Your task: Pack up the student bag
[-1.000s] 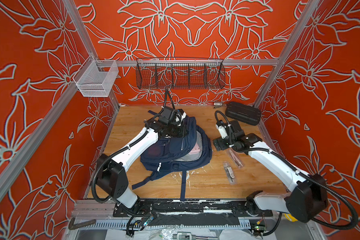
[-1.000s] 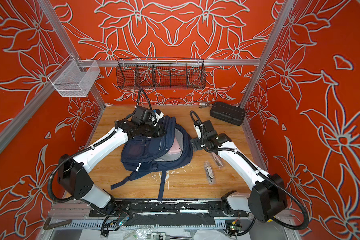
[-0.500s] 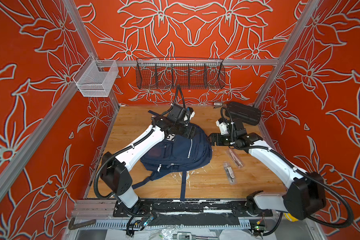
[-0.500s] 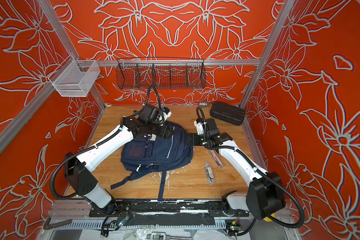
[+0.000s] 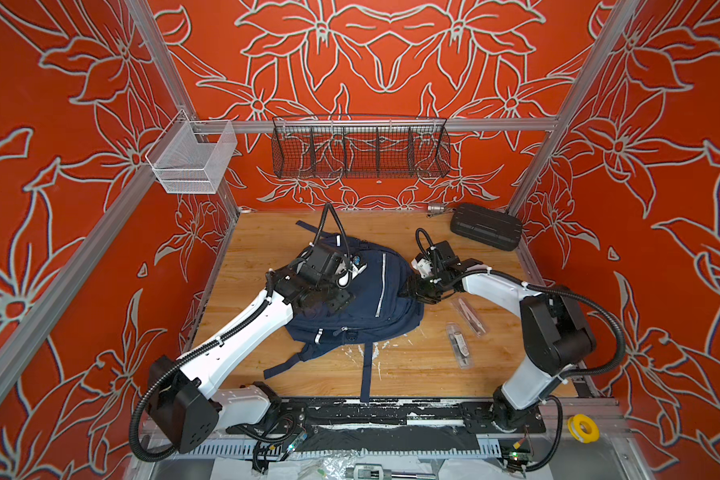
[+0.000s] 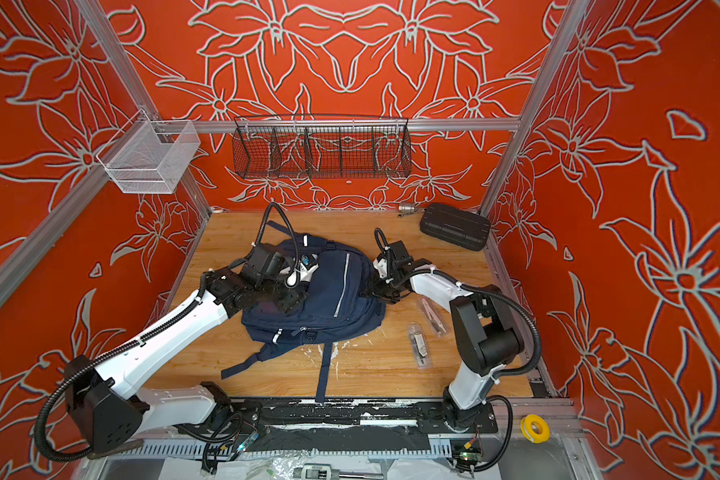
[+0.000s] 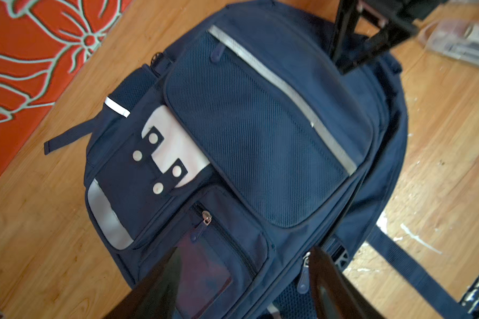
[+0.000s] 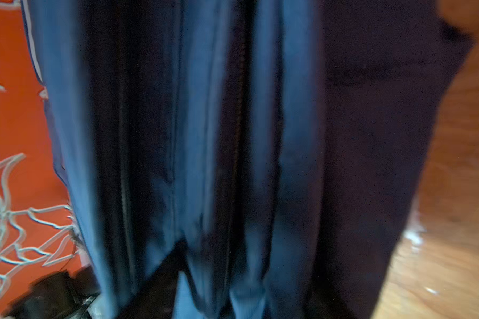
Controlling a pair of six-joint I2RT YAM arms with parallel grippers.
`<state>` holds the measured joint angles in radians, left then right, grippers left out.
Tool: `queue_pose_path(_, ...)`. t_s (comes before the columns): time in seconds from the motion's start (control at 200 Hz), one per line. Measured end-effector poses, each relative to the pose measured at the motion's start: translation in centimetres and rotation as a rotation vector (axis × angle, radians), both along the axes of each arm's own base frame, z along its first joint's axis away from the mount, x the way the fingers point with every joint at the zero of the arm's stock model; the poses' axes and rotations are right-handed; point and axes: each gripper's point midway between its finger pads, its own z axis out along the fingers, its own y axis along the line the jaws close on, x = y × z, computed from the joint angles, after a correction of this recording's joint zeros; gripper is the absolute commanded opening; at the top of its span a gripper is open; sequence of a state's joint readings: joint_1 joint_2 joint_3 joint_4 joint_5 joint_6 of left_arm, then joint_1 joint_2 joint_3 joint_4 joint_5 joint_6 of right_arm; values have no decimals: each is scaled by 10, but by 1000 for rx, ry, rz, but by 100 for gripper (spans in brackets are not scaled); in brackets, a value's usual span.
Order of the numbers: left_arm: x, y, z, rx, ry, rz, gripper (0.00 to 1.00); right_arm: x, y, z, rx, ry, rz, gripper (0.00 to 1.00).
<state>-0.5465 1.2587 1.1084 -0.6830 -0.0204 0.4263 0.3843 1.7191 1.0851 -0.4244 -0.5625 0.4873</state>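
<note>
While the student bag lies front-up mid-table on the wooden table, the left gripper hovers over its zip pocket, jaws spread wide, holding nothing; the right gripper noses into the bag's right edge, fabric between its jaws; clenched or not, I cannot tell.

The navy student bag lies flat on the wooden surface, left gripper over its front, right gripper at its side edge.
</note>
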Motion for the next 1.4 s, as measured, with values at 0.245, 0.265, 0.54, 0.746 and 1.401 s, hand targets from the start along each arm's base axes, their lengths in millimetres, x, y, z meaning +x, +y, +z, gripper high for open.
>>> queue_pose_path(0.245, -7, 21, -34, 120, -5, -29, 75, 10, 0, 8, -28, -3, 89, 0)
queue_pose_path(0.265, -7, 22, -36, 126, -5, -32, 75, 13, -1, 9, -35, -6, 104, 0)
queue_pose_path(0.54, -11, 12, -47, 130, -41, -163, 74, 66, -34, 13, -123, -33, 195, 0)
queue_pose_path(0.746, -4, 4, -76, 178, -11, -236, 65, 84, -44, 13, -151, -33, 240, 0)
queue_pose_path(1.401, 4, -43, -116, 175, -28, -408, 68, 85, -46, 14, -168, -22, 247, 5)
